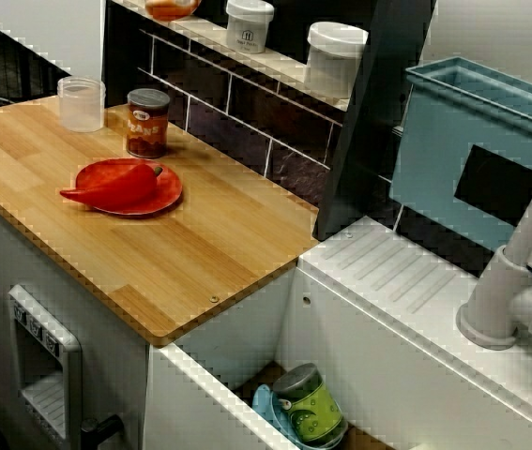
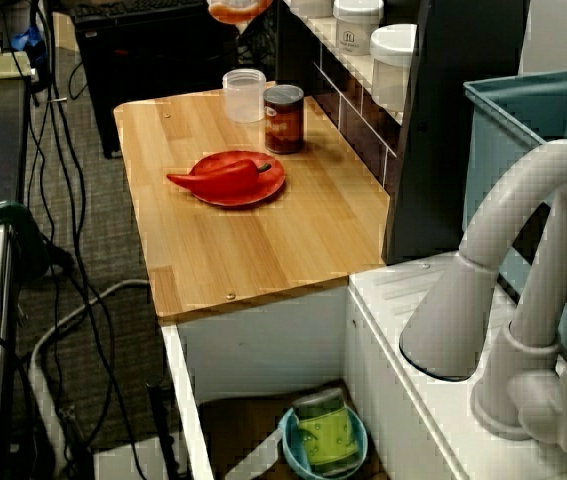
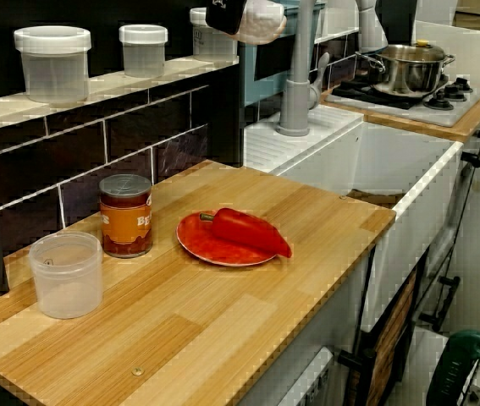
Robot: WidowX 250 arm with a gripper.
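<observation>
Well above the red plate [image 3: 195, 243], at the very top edge of the view from the side, we catch only a sliver of the gripper [image 3: 248, 19] — too little to tell whether its fingers are parted or closed. On the plate lies a red pepper [image 3: 244, 230]. Just beside the plate, toward the tiled wall, stands a tin can [image 3: 125, 216], with a clear plastic cup [image 3: 66, 275] past it — both apart from the plate

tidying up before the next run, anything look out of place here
A green can looks tipped over inside a blue bowl down in the sink, an odd spot for it. No spills or damage show.
</observation>
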